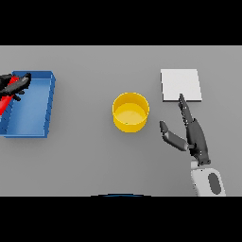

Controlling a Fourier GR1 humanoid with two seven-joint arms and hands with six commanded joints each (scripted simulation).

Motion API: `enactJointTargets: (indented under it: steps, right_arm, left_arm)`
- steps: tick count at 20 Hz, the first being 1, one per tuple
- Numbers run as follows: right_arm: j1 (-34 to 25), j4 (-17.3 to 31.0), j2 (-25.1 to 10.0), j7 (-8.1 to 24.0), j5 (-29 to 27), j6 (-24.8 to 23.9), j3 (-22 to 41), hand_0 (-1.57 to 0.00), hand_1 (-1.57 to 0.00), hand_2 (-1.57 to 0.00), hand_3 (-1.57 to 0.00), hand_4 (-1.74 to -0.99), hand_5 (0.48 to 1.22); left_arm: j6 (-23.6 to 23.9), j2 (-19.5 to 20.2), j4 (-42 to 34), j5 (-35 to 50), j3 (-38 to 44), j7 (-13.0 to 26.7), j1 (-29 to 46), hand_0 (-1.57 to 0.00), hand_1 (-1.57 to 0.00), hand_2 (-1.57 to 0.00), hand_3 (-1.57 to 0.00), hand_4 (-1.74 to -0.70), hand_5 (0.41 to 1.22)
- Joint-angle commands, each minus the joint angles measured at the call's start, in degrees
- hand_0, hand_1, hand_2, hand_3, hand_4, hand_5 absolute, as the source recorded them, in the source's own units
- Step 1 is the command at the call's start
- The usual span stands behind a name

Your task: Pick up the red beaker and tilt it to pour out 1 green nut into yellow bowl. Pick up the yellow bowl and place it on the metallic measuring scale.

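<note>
The yellow bowl stands upright in the middle of the grey table. The metallic measuring scale is a flat pale square at the back right. My right hand is open with straight fingers, right of the bowl and just in front of the scale, not touching the bowl. My left hand is at the far left edge, its fingers curled round the red beaker, which lies over the left side of the blue tray. No green nut shows.
A blue tray stands at the left of the table. The grey tabletop runs between tray, bowl and scale.
</note>
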Motion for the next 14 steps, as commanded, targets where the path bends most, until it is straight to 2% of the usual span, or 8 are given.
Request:
enactJointTargets:
  steps: [1,3,6,10,12,14]
  right_arm:
    - [0.0,-0.3,0.0,-0.4,0.5,-0.3,0.3,0.0,0.0,0.0,0.0,-1.151,0.677]
    - [0.0,-0.7,-0.1,-0.6,0.1,-0.1,0.2,0.0,0.0,0.0,0.0,-1.145,0.685]
    - [0.4,-0.9,-0.6,0.3,0.5,0.1,0.2,0.0,0.0,0.0,0.0,-1.16,0.688]
    - [0.0,-1.0,-1.0,1.8,0.9,-0.4,-0.2,0.0,0.0,0.0,0.0,-1.178,0.679]
    - [-0.1,-1.9,-1.4,3.6,4.4,-1.4,1.3,0.0,0.0,0.0,0.0,-1.163,0.677]
    - [-1.8,-1.3,-3.0,2.8,5.2,0.9,2.6,0.0,0.0,0.0,0.0,-1.132,0.703]
  left_arm:
    - [-0.5,0.4,-0.4,-0.2,-0.4,0.5,0.0,-0.64,-0.56,-0.54,-0.45,-0.82,0.667]
    - [-2.0,0.9,0.3,-2.5,-2.3,0.9,-0.5,-0.41,-0.36,-0.34,-0.29,-0.76,0.651]
    - [-1.1,0.0,2.1,-4.3,-2.9,0.1,-1.3,-0.21,-0.18,-0.18,-0.15,-0.73,0.647]
    - [1.6,-1.4,4.2,-6.0,-2.9,-0.4,-2.6,-0.09,-0.07,-0.07,-0.06,-0.7,0.653]
    - [2.6,-1.7,4.6,-6.0,-2.0,-3.9,-2.2,-0.05,-0.05,-0.05,-0.04,-0.71,0.663]
    - [4.0,-2.0,3.7,-6.1,-1.8,-4.5,-2.0,-0.03,-0.03,-0.03,-0.02,-0.71,0.679]
